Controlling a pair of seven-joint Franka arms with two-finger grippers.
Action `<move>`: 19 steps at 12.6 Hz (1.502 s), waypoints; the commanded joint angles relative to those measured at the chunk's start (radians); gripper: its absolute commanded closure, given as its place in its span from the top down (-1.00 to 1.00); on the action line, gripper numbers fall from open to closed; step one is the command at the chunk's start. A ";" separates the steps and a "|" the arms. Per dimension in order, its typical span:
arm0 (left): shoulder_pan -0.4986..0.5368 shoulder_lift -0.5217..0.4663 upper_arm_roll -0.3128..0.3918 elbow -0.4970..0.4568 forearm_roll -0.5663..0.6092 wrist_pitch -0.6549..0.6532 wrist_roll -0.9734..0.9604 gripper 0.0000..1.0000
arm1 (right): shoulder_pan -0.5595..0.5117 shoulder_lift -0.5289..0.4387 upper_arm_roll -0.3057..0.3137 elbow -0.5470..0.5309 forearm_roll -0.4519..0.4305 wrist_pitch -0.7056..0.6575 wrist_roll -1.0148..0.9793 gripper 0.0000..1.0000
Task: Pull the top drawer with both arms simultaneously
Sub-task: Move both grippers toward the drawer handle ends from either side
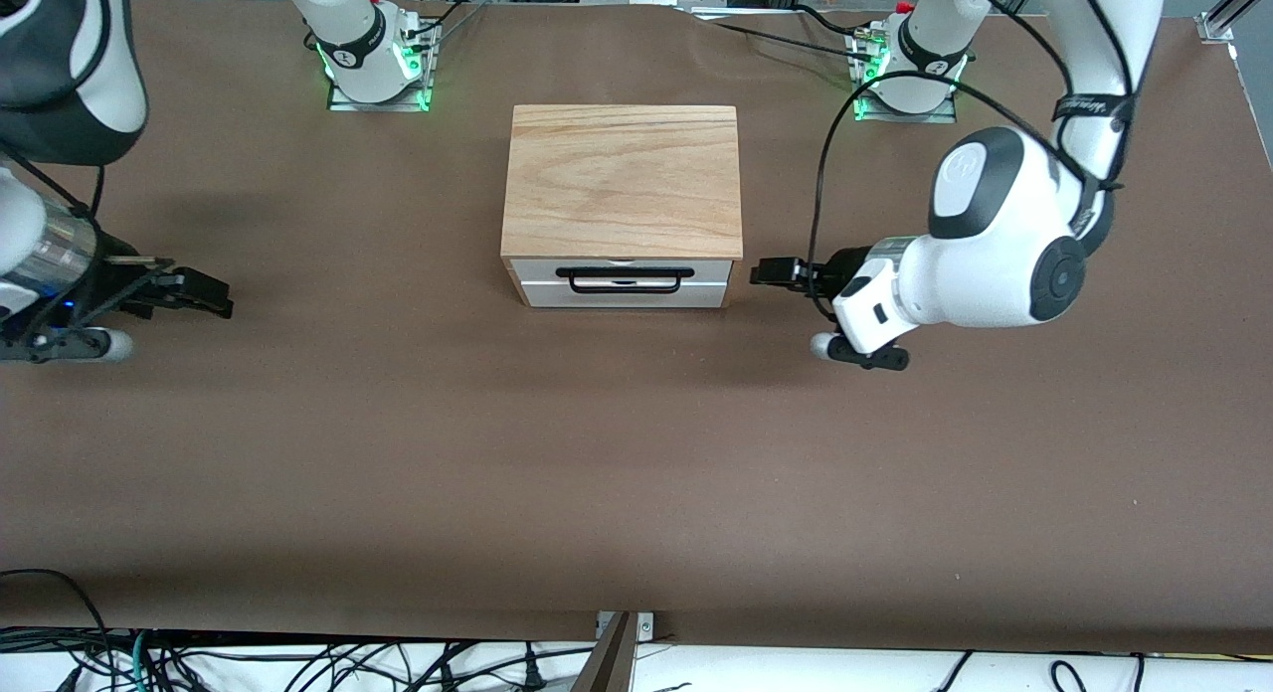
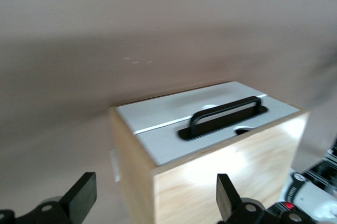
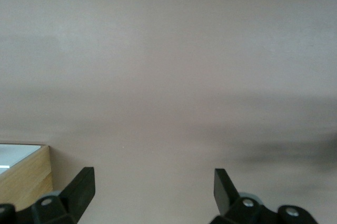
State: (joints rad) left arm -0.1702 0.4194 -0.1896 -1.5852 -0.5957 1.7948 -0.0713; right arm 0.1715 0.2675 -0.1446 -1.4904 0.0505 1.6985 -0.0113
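Note:
The top drawer (image 1: 537, 274) has a white front and a thin black bar handle (image 1: 625, 271). It sits shut, flush under the cabinet's light wood top (image 1: 624, 180). My left gripper (image 1: 761, 271) is open and empty, level with the drawer front, a short way off the cabinet toward the left arm's end. In the left wrist view the drawer front (image 2: 158, 140) and its handle (image 2: 226, 112) lie ahead of the open gripper (image 2: 156, 190). My right gripper (image 1: 214, 299) is open and empty, well away toward the right arm's end. It shows open in the right wrist view (image 3: 154, 176).
The cabinet stands mid-table on the brown tabletop (image 1: 617, 453). One corner of the cabinet (image 3: 23, 174) shows at the edge of the right wrist view. Both arm bases (image 1: 373, 61) (image 1: 910, 71) stand farther from the front camera than the cabinet.

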 commanded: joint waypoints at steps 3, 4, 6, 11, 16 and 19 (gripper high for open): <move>-0.005 0.160 0.001 0.027 -0.332 0.056 0.409 1.00 | 0.013 0.082 0.000 -0.004 0.199 0.006 -0.006 1.00; 0.000 0.182 0.001 0.021 -0.398 0.067 0.492 1.00 | 0.011 0.094 0.000 -0.005 0.251 0.006 -0.006 1.00; 0.008 0.229 0.001 0.013 -0.511 0.069 0.631 1.00 | 0.011 0.133 0.000 -0.004 0.384 0.010 -0.006 1.00; -0.002 0.252 0.001 -0.142 -0.835 0.069 0.894 0.98 | -0.003 0.243 0.000 -0.025 0.754 0.009 -0.155 1.00; -0.028 0.266 -0.001 -0.190 -0.917 0.069 0.995 0.48 | -0.009 0.323 0.000 -0.145 1.086 -0.002 -0.467 1.00; -0.032 0.266 0.001 -0.205 -0.917 0.060 0.995 0.38 | 0.005 0.352 0.002 -0.243 1.282 -0.006 -0.678 1.00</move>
State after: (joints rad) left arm -0.1986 0.6971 -0.1919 -1.7629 -1.4773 1.8622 0.8899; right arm 0.1723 0.6230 -0.1475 -1.6681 1.2349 1.6995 -0.5750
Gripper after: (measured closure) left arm 0.264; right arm 0.000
